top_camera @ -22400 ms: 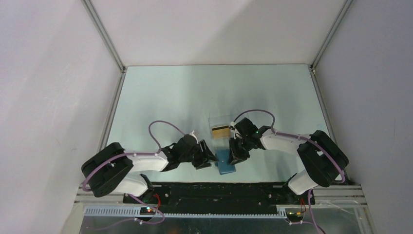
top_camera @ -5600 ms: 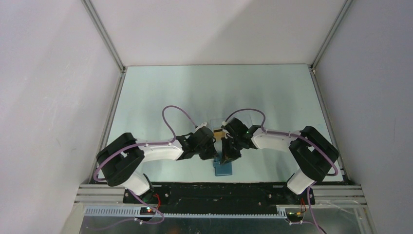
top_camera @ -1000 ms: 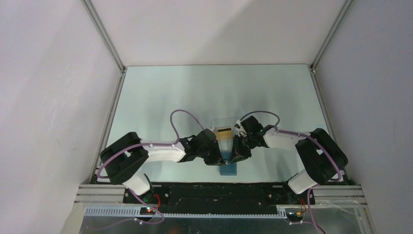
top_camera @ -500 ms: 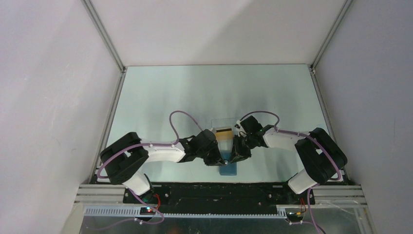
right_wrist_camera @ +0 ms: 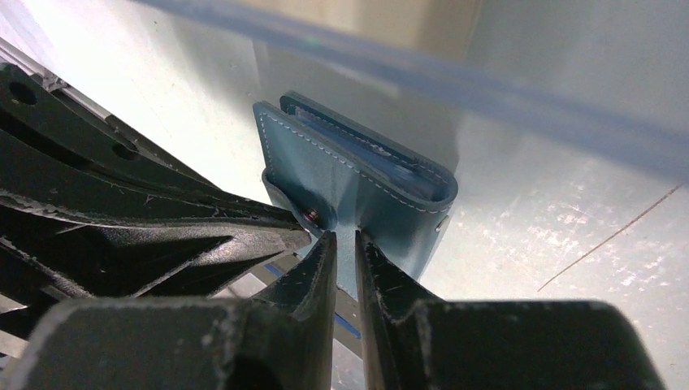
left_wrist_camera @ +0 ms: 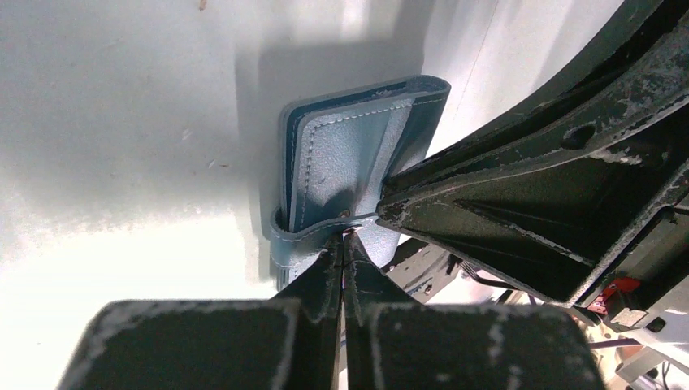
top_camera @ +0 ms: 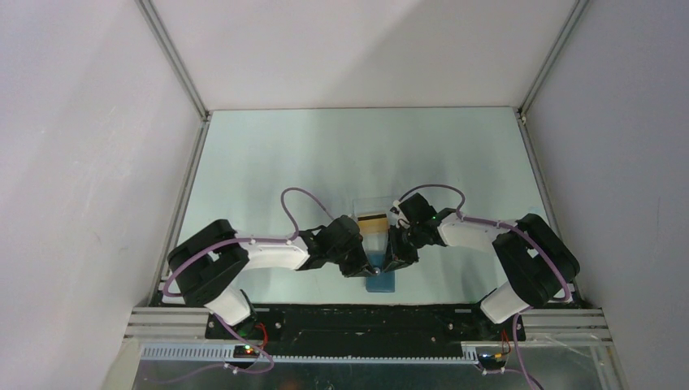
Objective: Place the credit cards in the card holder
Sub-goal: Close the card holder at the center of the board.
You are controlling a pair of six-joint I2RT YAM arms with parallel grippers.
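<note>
**Card holder pinned between both grippers, card waiting just beyond**

The card holder [top_camera: 380, 281] lies flat on the table [top_camera: 268, 162], close to the arm bases and folded over. Its long axis runs from the bases away toward the far wall.

It sits directly between my two end effectors. The left gripper [left_wrist_camera: 343, 244] comes in from its left side and the right gripper [right_wrist_camera: 345, 237] from its right, so neither arm is nearer than the other.

My left fingers are pressed fully together, with their tips at the clasp tab [left_wrist_camera: 325, 229]. I cannot tell whether any of the strap is caught between them.

My right fingers stand a sliver apart with the blue cover edge between them, and I read that as a pinch on the cover.

The credit card [top_camera: 373, 222], orange-gold with a dark stripe, rests in the clear box [top_camera: 375, 237] just past the holder's far end, in line with its long axis.

I judge the next move depends on that left-right opposition: tab drawn one way, cover the other, opening the fold toward the card.
</note>
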